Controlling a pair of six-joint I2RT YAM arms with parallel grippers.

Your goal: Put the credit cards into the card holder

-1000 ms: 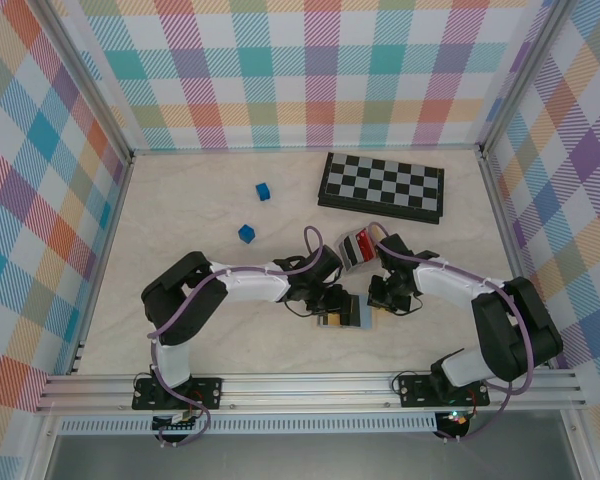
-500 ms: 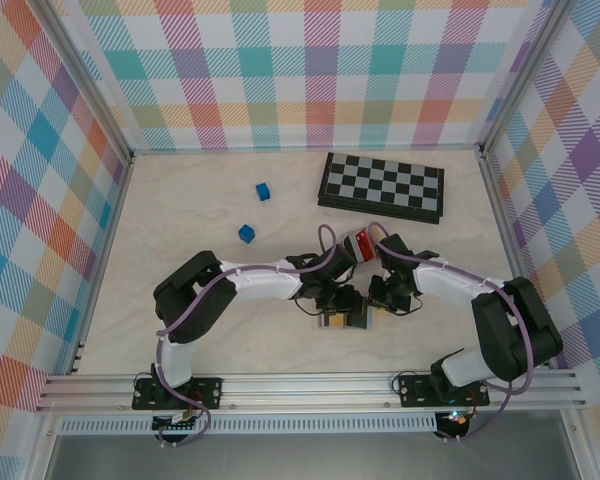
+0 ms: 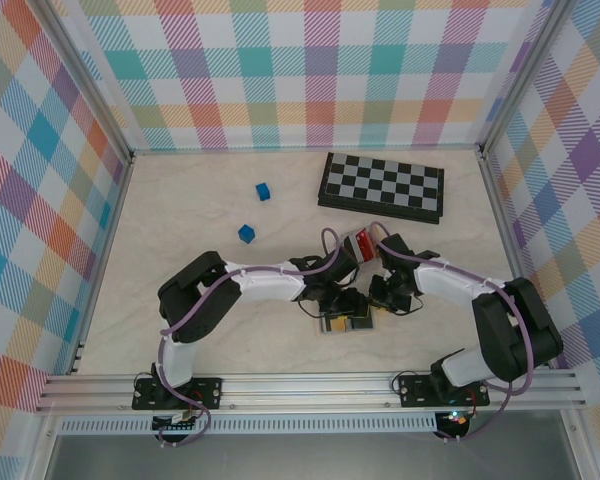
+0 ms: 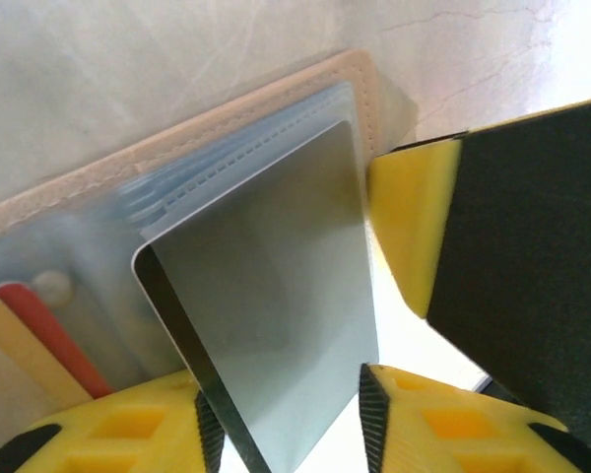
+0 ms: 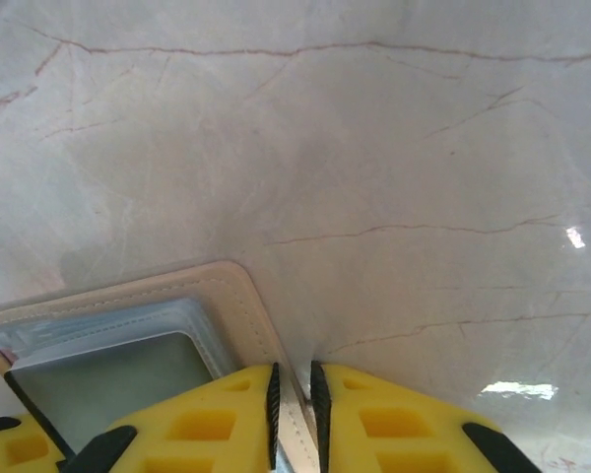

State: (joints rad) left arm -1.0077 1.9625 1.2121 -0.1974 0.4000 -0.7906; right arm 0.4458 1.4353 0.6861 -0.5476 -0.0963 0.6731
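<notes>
Left jaws stand apart, flanking grey card (image 4: 266, 305); right jaws slightly apart at card holder (image 5: 177, 285) edge.

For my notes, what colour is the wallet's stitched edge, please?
Tan-beige; the wallet shows best in the left wrist view.

The grey card (image 4: 276, 315) is cut by the bottom edge; the card holder (image 4: 177, 138) blurs toward the left.
</notes>
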